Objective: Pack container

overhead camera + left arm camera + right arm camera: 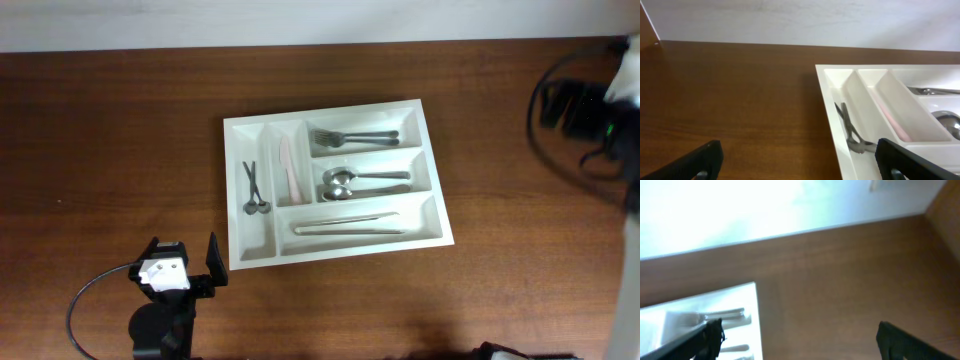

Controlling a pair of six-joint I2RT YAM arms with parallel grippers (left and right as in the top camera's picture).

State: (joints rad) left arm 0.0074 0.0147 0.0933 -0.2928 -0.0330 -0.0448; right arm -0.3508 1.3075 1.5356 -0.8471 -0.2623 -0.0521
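A: Claws first?

B: Left gripper (182, 248) hung with jaws spread wide, nothing between them, just off the near-left corner of the large white rectangular plastic cutlery tray (250, 240). Right gripper (800, 342) also gaped empty, to the right of the tray's far corner.

A: Tray position?

B: Centre of the dark brown wooden table (100, 150).

A: Progress?

B: Every compartment was filled:
- steel forks (350, 137) far right
- steel spoons (352, 180) in the middle
- a long pale utensil (345, 225) near
- a pink knife (290, 168) and two small crossed grey spoons in the narrow left slots

No loose cutlery lay on the table, so packing looked finished or nearly so.

A: Markings?

B: None legible.
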